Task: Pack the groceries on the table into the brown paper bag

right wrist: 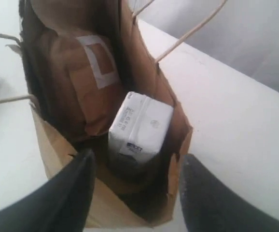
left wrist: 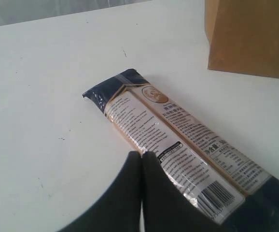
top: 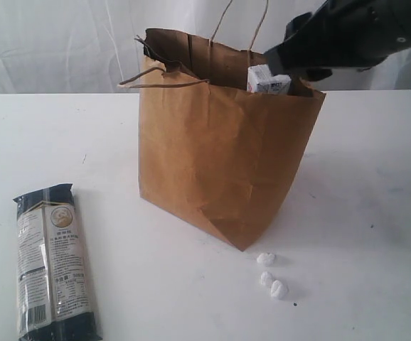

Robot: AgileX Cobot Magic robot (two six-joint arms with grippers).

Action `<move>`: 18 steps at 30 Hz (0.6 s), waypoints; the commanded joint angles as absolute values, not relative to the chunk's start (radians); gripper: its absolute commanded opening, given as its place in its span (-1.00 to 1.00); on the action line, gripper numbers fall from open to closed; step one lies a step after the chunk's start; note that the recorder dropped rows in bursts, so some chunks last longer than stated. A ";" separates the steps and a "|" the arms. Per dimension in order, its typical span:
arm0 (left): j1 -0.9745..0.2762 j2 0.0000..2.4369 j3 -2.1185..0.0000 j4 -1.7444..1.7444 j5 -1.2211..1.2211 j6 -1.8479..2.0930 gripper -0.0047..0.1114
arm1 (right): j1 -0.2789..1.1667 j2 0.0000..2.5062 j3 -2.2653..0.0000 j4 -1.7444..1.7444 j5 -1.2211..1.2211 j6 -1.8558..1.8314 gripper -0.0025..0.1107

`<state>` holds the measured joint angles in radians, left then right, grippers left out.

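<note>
Views in turn: exterior, the small white-blue carton point(top: 268, 80) pokes from the tall crinkled brown paper bag point(top: 220, 163) just under the right end effector point(top: 303, 68); left wrist, the left end effector point(left wrist: 142, 157), closed and empty, hangs over the long dark-blue noodle packet point(left wrist: 178, 140); right wrist, jaws apart, empty, carton just ahead.

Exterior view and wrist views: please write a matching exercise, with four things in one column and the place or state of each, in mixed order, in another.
1. noodle packet
2. white-blue carton
3. brown paper bag
4. left fingers

A. standing upright on the table
B. pressed shut
C. lying flat on the table
D. inside the bag

Pairs: 1-C, 2-D, 3-A, 4-B
</note>
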<state>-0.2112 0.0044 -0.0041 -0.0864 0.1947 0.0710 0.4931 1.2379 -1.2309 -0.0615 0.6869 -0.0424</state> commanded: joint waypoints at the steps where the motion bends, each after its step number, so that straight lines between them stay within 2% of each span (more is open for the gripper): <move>1: -0.210 0.000 0.000 -0.092 0.195 0.074 -0.92 | 0.488 1.073 -1.183 -0.095 0.716 0.010 -0.08; 11: -0.210 0.000 0.000 -0.092 0.195 0.074 -0.92 | 0.488 0.779 -0.977 -0.064 0.989 0.050 -0.08; 15: -0.210 0.000 0.000 -0.092 0.195 0.074 -0.92 | 0.488 0.759 -0.860 0.102 1.062 -0.030 -0.08; 18: -0.210 0.000 0.000 -0.092 0.195 0.074 -0.92 | 0.488 0.783 -0.781 0.154 1.030 -0.087 -0.08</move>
<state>-0.2112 0.0044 -0.0041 -0.0864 0.1947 0.0710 0.4931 0.7638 -0.8441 0.0969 1.0482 -0.0283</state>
